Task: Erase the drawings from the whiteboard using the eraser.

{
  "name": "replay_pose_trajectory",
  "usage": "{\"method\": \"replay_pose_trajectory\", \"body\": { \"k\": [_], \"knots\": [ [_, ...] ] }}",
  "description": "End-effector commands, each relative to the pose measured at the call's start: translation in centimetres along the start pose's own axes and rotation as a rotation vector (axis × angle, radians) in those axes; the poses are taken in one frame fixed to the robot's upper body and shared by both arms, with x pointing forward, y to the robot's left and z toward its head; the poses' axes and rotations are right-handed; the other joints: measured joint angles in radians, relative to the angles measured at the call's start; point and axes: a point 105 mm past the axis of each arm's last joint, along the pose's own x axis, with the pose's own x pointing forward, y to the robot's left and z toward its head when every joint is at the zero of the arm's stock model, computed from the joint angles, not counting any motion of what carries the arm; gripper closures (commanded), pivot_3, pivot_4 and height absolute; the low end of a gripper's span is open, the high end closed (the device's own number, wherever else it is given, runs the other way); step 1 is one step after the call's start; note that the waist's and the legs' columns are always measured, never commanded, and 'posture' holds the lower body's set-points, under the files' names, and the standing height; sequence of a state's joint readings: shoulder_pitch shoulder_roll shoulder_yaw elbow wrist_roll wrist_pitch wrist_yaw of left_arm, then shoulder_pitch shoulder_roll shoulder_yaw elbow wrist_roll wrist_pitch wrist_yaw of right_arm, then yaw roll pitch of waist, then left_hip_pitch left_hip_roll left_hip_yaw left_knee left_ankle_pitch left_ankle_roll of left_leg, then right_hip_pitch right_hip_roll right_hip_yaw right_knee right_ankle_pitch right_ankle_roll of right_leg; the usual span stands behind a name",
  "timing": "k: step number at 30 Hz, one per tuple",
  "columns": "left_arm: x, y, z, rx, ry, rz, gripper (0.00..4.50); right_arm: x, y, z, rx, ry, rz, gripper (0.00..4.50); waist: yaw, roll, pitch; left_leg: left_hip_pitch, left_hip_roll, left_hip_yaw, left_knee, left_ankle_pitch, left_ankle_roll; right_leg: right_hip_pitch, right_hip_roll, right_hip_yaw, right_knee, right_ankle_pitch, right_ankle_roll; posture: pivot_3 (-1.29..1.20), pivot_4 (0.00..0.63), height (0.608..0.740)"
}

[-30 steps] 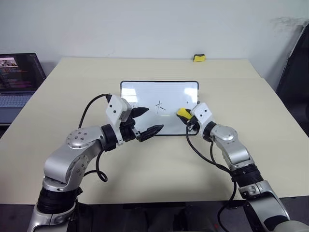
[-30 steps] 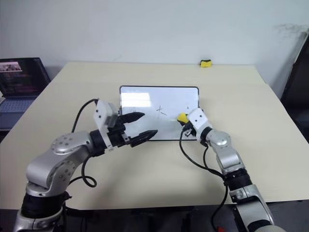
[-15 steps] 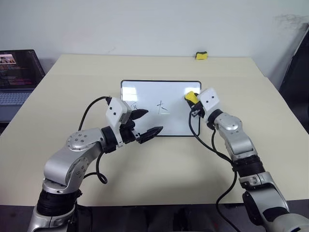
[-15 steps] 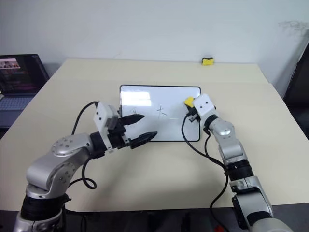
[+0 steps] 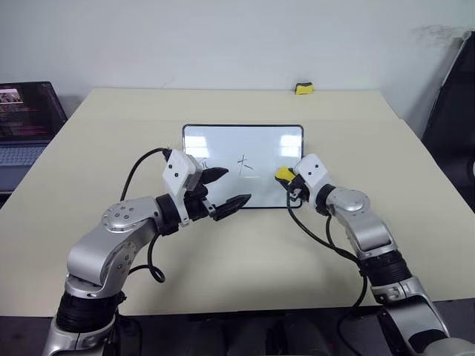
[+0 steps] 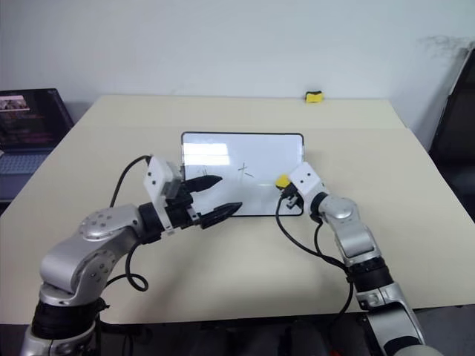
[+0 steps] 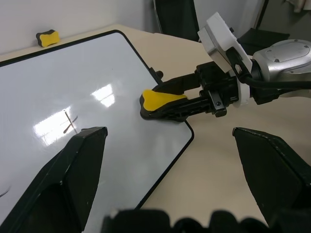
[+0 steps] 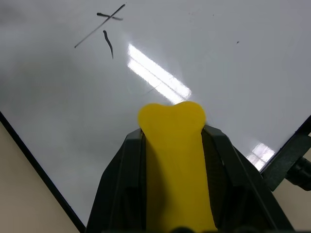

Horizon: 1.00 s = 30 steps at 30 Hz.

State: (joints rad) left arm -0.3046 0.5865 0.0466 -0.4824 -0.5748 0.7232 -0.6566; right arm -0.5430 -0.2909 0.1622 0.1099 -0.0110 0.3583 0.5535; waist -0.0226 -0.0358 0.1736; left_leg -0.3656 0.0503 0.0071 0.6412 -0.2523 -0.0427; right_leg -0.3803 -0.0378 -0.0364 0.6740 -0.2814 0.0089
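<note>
Change: since half a second ago we have brought our right tool (image 5: 288,178) and the eraser (image 5: 283,175) back down from the whiteboard's far right corner to its right side, nearer the near edge; our left tool has not shifted.
Right tool: clamped tight on the eraser, yellow top up and black face down toward the whiteboard (image 5: 223,141). From the left wrist view the foam looks to be resting on the glossy surface, just inside the right edge.
Left tool: our left tool (image 5: 226,187) hovers over the near left part of the whiteboard with its fingers spread wide, holding nothing.
Whiteboard: it lies flat in the middle of the counter (image 5: 111,126), long side toward us.
Drawings: the cross-like character (image 5: 244,162) sits near the middle, well apart from the eraser; the pi-like sign (image 5: 206,164) is partly hidden behind our left tool. We see no star on the right part of the whiteboard, which looks clean.
Other: a second yellow block (image 5: 303,88) rests at the counter's far edge; a laptop (image 5: 26,119) stands off the counter's left side.
Risk: nothing pins the whiteboard, so we judge a hard sideways stroke could push it along the counter. Sweeping left toward the pi-like sign could also bring our two tools together.
</note>
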Motion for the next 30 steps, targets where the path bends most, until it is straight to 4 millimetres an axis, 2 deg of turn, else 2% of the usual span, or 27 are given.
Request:
{"method": "replay_pose_trajectory", "body": {
  "k": [1, 7, 14, 17, 25, 30],
  "knots": [
    [-0.7, -0.2, 1.1, 0.039, -0.033, 0.015, 0.0, -0.3, -0.1, 2.0, 0.058, -0.098, 0.021, 3.3, -0.003, 0.0, 0.001, -0.001, 0.0, 0.0, 0.0, 0.0, 0.0, -0.001, 0.0, 0.0, 0.0, 0.0, 0.0, 0.0, 0.15, 0.74],
    [-2.0, 0.7, 0.4, 0.021, -0.013, 0.102, 0.0, -1.0, 0.4, 3.6, 0.041, -0.202, 0.058, 3.3, -0.003, 0.0, 0.001, -0.016, 0.0, -0.001, -0.001, 0.0, 0.0, -0.014, 0.0, -0.001, -0.001, 0.002, -0.003, 0.0, 0.15, 0.74],
    [-3.8, 1.1, -0.3, 0.012, 0.013, 0.186, 0.0, -1.5, 1.8, 6.1, -0.011, -0.345, 0.121, 3.31, -0.003, 0.0, 0.001, -0.018, 0.0, 0.0, -0.006, -0.001, -0.001, -0.014, 0.0, -0.002, -0.01, 0.003, -0.003, 0.0, 0.15, 0.74],
    [-4.2, 1.3, -0.3, 0.009, 0.013, 0.218, 0.0, -1.2, 2.5, 7.1, -0.031, -0.387, 0.141, 3.31, -0.003, 0.0, 0.001, -0.018, 0.0, 0.0, -0.007, -0.001, -0.001, -0.014, 0.0, -0.002, -0.011, 0.003, -0.003, 0.0, 0.15, 0.74],
    [-5.5, 1.8, -0.3, -0.008, 0.022, 0.302, 0.0, 0.1, 3.5, 8.3, -0.099, -0.438, 0.147, 3.31, -0.004, 0.0, 0.001, -0.017, 0.0, 0.0, -0.007, -0.001, -0.001, -0.014, 0.0, -0.002, -0.011, 0.003, -0.003, 0.0, 0.15, 0.74],
    [-6.7, 2.7, -0.4, -0.005, 0.052, 0.345, 0.0, 1.6, 3.1, 8.7, -0.166, -0.436, 0.076, 3.31, -0.004, 0.0, 0.001, -0.017, 0.0, 0.0, -0.007, 0.0, -0.001, -0.014, 0.0, -0.002, -0.01, 0.003, -0.003, 0.0, 0.15, 0.74]
  ]
}}
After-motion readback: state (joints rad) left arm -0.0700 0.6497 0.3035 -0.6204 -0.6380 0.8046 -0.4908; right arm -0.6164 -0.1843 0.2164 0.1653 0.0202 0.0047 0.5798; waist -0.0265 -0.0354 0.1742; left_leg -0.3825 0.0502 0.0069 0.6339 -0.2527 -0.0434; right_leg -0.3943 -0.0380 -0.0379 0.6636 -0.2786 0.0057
